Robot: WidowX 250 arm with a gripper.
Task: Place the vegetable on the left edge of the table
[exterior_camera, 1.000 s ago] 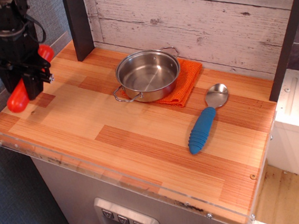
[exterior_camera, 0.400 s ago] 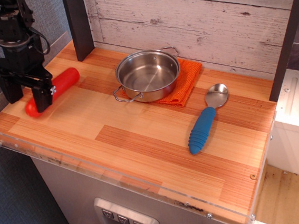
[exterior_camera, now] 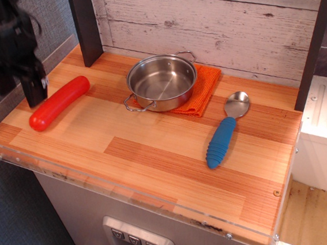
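Note:
The vegetable (exterior_camera: 59, 102), a glossy red-orange sausage-shaped cylinder, lies flat on the striped wooden table (exterior_camera: 153, 141) near its left edge, running diagonally from front left to back right. My gripper (exterior_camera: 16, 84) hangs above and just left of the vegetable's upper half, blurred by motion. Its two black fingers (exterior_camera: 34, 88) are spread apart and hold nothing. The gripper is clear of the vegetable.
A steel pot (exterior_camera: 161, 81) sits on an orange cloth (exterior_camera: 200, 90) at the back middle. A blue-handled spoon (exterior_camera: 226, 131) lies to the right. A dark post (exterior_camera: 86, 25) stands at the back left. Clear acrylic edging (exterior_camera: 34, 164) lines the front.
The gripper has let go of the vegetable and risen up and to the left. The vegetable now lies alone on the table.

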